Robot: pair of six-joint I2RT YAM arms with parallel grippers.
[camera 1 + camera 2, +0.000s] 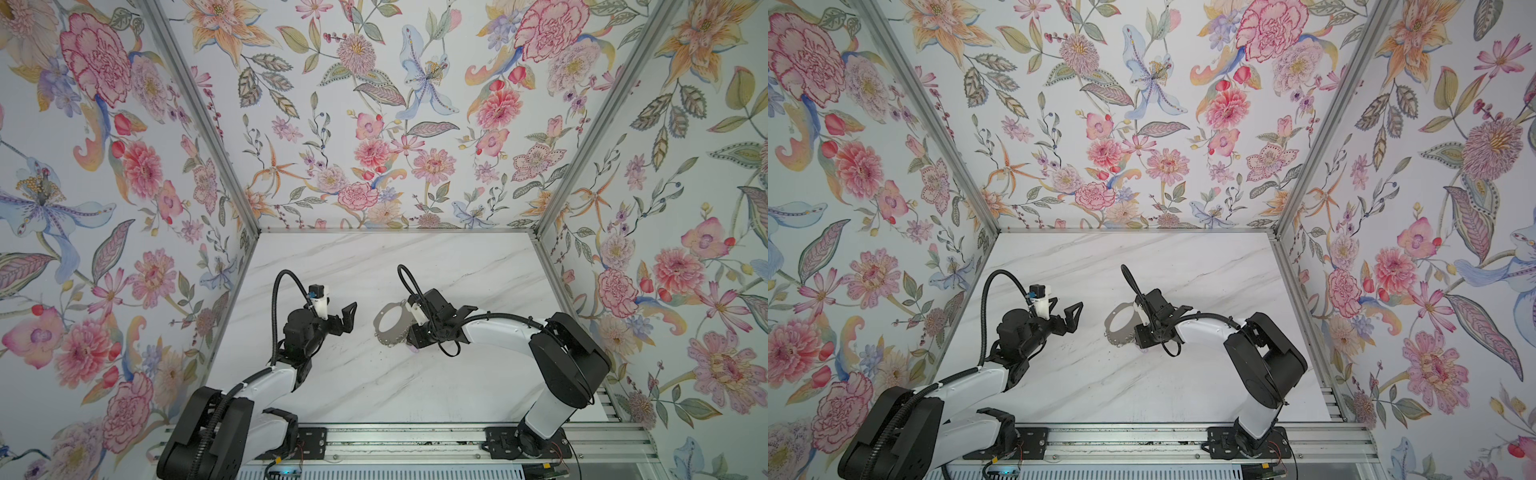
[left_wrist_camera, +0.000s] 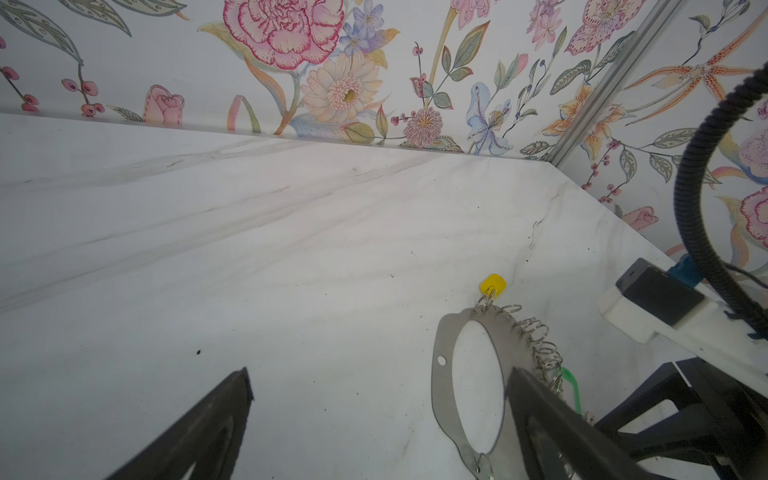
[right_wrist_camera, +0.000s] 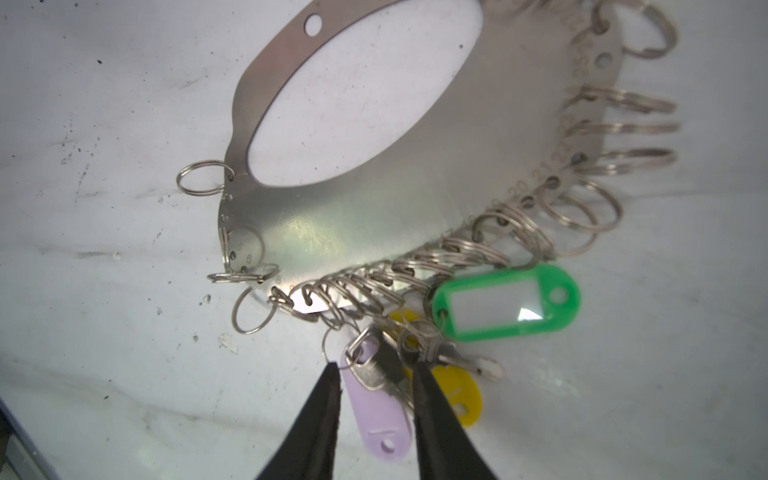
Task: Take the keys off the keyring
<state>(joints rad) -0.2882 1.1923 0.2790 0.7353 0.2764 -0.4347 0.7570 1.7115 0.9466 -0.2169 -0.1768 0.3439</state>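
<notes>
- Keyring (image 1: 397,333) lies flat near the middle of the worktop (image 1: 374,395), about midway between its left and right edges. It shows in both top views.
- In the right wrist view, the keyring (image 3: 374,216) is a grey plate with a large oval hole. Its outer edge is fringed with small wire rings (image 3: 415,270).
- 3 tags hang from that fringe in 1 cluster, on the side toward the worktop's front edge: lilac tag (image 3: 378,419), yellow tag (image 3: 455,392) and green tag (image 3: 505,305).
- 2 metal pieces show there: the lilac-tag key (image 3: 371,370), lying on the lilac tag, and a second key (image 3: 457,359), lying across the yellow tag.
- Right pincer (image 3: 376,368): its fingers stand narrowly apart, 1 on each side of the lilac tag and its key. 1 finger overlaps the key's edge. I cannot tell whether they press on anything.
- Left pincer (image 1: 347,320): its fingers are spread wide with nothing between them. It is over the worktop to the left of the keyring and clear of it.
- In the left wrist view, 1 finger of the left pincer (image 2: 380,376) stands in front of part of the fringe.
- The same view shows a further yellow tag (image 2: 493,284) on a wire ring at 1 end of the fringe.
</notes>
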